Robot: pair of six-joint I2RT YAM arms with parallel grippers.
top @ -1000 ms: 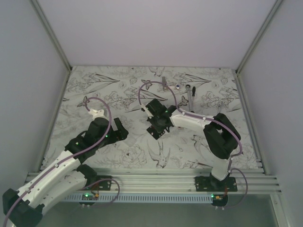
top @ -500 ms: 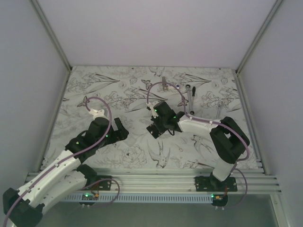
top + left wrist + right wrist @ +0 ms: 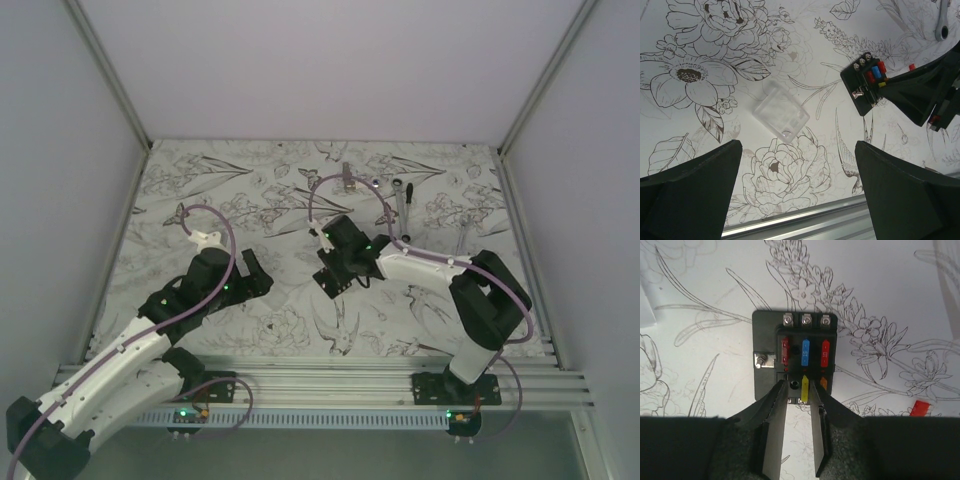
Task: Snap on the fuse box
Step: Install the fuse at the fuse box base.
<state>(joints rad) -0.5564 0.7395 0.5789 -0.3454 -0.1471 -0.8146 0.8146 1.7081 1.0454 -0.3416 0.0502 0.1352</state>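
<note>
The fuse box (image 3: 795, 357) is a black square block lying flat on the patterned table, with red, blue, yellow and orange fuses in its slots. It also shows in the left wrist view (image 3: 867, 85) and the top view (image 3: 333, 284). My right gripper (image 3: 796, 387) hovers at its near edge, jaws narrowly open, the tips straddling the yellow fuse (image 3: 804, 388) and gripping nothing. My left gripper (image 3: 797, 150) is wide open and empty, above the table to the left (image 3: 255, 272). A clear plastic cover (image 3: 781, 111) lies on the table below and ahead of it.
A loose red fuse (image 3: 921, 407) lies right of the fuse box. A silver ratchet wrench (image 3: 402, 205) and small metal parts (image 3: 347, 180) lie at the back. An aluminium rail (image 3: 815, 227) runs along the near edge. White walls enclose the table.
My right arm has shifted: the gripper drew back slightly toward the near right over the fuse box and the elbow swung right. The left arm has not moved.
</note>
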